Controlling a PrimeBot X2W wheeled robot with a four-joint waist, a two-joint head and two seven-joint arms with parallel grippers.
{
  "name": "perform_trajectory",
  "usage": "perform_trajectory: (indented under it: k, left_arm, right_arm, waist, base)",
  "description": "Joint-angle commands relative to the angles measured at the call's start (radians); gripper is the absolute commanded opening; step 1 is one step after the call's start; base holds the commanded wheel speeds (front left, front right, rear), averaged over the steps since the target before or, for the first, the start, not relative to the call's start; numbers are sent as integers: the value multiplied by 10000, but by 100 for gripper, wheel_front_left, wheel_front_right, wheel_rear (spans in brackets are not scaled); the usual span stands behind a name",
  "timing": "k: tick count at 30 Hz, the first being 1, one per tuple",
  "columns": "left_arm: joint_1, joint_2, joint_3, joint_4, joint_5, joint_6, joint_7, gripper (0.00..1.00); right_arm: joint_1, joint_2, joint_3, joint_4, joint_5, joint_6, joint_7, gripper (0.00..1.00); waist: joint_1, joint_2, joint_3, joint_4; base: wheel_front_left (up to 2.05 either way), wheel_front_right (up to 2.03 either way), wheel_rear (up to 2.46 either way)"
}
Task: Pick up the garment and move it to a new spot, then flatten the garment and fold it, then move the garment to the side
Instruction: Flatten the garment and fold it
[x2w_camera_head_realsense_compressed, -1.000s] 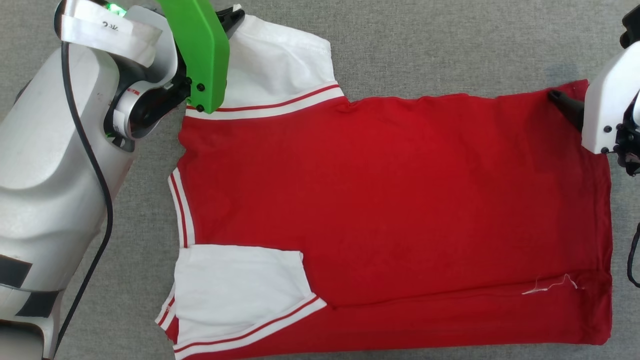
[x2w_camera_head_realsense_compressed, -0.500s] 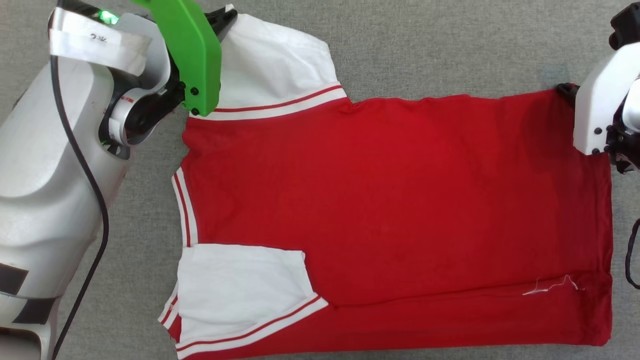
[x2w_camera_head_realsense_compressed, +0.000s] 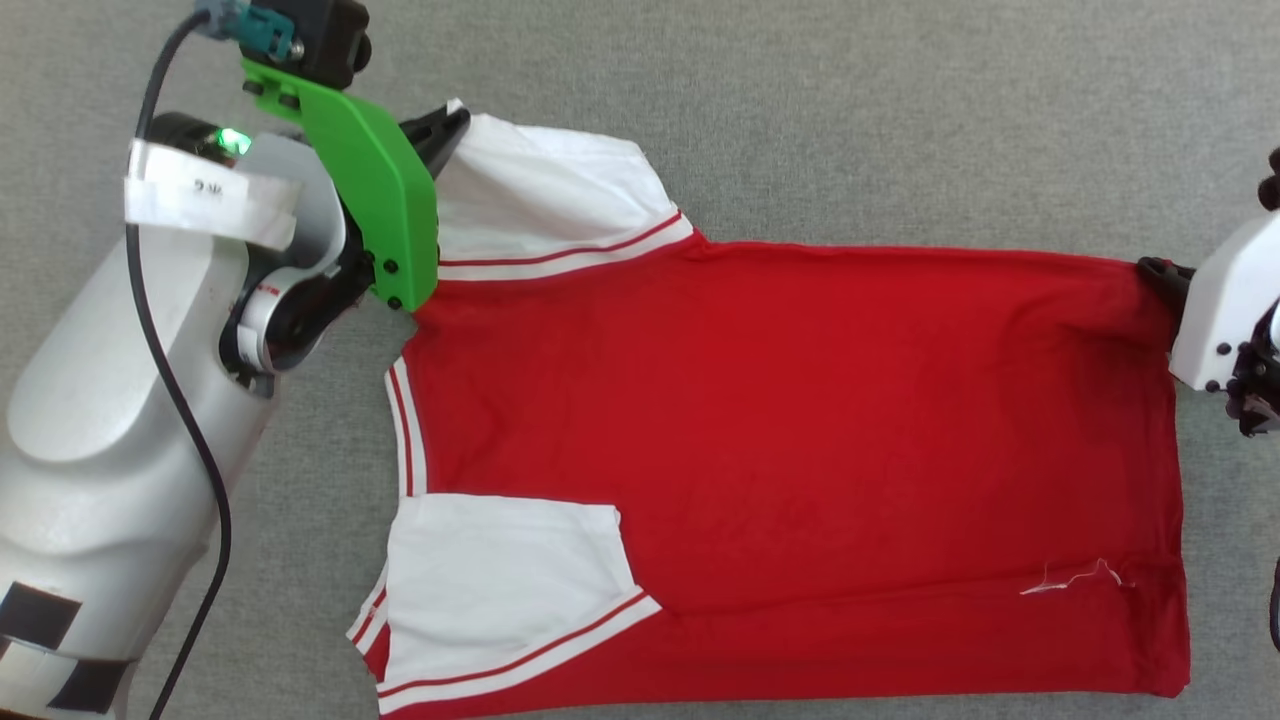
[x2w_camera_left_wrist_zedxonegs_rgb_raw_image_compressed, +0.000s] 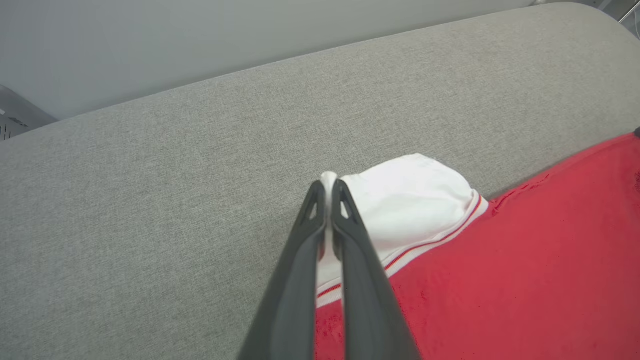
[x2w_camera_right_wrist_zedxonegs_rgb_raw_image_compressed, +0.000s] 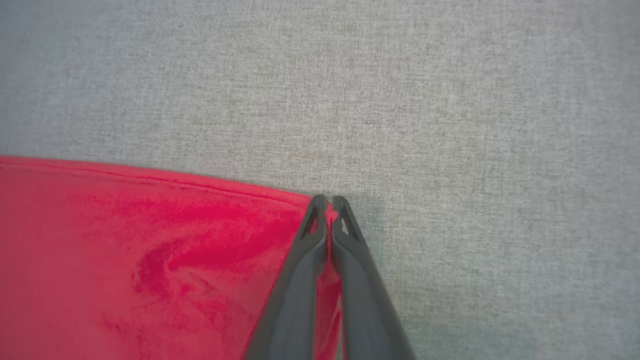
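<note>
Head view: garment (x2w_camera_head_realsense_compressed: 800, 420), a red short-sleeved T-shirt of thin soft fabric with white sleeves and red-and-white striped trim, lies spread on the grey woven-cloth tabletop (x2w_camera_head_realsense_compressed: 850, 120). Collar end at 9 o'clock, hem at 3 o'clock. The sleeve at 7 o'clock is folded in over the red body. The sleeve at 11 o'clock juts outward.

Left claw (x2w_camera_head_realsense_compressed: 447, 128), below a bright green plastic bracket (x2w_camera_head_realsense_compressed: 385, 200), sits on the outer corner of the 11 o'clock sleeve. Right claw (x2w_camera_head_realsense_compressed: 1160, 275) is at the hem corner, 2 o'clock of the garment. The far edge runs taut and straight between the two claws. A loose white thread (x2w_camera_head_realsense_compressed: 1075, 580) lies near the hem at 5 o'clock. A black cable (x2w_camera_head_realsense_compressed: 200, 440) runs down the silver left forearm, and a green light (x2w_camera_head_realsense_compressed: 235, 140) glows at the wrist.

Left wrist view shows the grip itself: the two dark fingers are pressed together with a nub of white sleeve cloth pinched at the tips. The head view also shows the tips and the nub, clear of the bracket.

Right wrist view: fingers together, red cloth caught between them right at the corner, with creases fanning out from the pinch.

Surface: uniform grey weave. Left wrist view shows its far edge rounding off at 2 o'clock, with a plain pale grey wall (x2w_camera_left_wrist_zedxonegs_rgb_raw_image_compressed: 200, 40) beyond. A dark grey object (x2w_camera_left_wrist_zedxonegs_rgb_raw_image_compressed: 20, 117) sits at 9 o'clock; cannot tell what it is.
</note>
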Motion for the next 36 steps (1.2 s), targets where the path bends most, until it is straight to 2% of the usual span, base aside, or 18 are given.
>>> perform_trajectory:
  k: [1, 11, 16, 27, 33, 36]
  left_arm:
    - [255, 78, 12, -75, -109, 101, -106, 0]
    - [1747, 413, 153, -1090, -491, 454, -413, 0]
    - [2872, 632, 254, -1791, -751, 830, -573, 0]
    - [5433, 1170, 235, -2820, -1116, 1525, -930, 0]
    - [6511, 1556, 24, -2919, -1004, 1745, -1026, 0]
    - [6806, 1607, -250, -2744, -824, 1715, -1038, 0]
  right_arm:
    - [187, -29, -109, -16, 137, -9, -211, 0]
    - [1490, -23, -677, -343, 828, -9, -1262, 0]
    - [2331, -87, -800, -662, 1199, -9, -1560, 0]
    - [4356, -370, -637, -1662, 2294, -9, -1434, 0]
    - [5151, -546, -598, -2043, 2612, -9, -1230, 0]
    - [5432, -711, -498, -2172, 2600, -9, -1050, 0]
  waist:
    - [0, 0, -491, 109]
    - [0, 0, -1568, 340]
    - [0, 0, -2082, 431]
    - [0, 0, -2651, 588]
    - [0, 0, -2730, 619]
    - [0, 0, -2706, 633]
  base:
    - [0, 0, 0]
    - [0, 0, 0]
    - [0, 0, 0]
    - [0, 0, 0]
    - [0, 0, 0]
    - [0, 0, 0]
